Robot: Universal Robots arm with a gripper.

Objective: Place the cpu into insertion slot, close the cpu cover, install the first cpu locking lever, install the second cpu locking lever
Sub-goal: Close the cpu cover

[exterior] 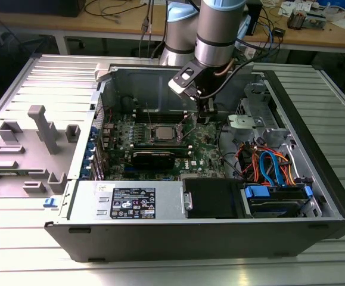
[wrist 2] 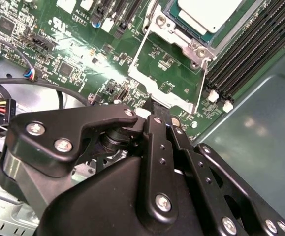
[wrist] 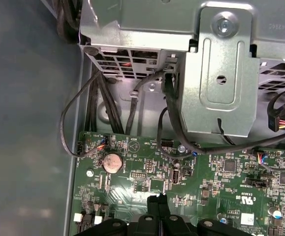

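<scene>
Currently: cpu [wrist 2: 208, 14] seated in insertion slot [wrist 2: 184, 40], so your placing step reads done. cpu cover [wrist 2: 168, 97] swung open, window over bare board. Your gripper [wrist 2: 155, 110], fingers together, sits at cover's free edge; narrow tip suits nudging thin plate.

Arm reaching down, claw pinched
The silver-grey robot arm [exterior: 220, 27] hangs near-vertical with its wrist low; the black metal claw [exterior: 204, 113] points downward, its fingers [wrist 2: 154, 147] pressed flat together.
</scene>
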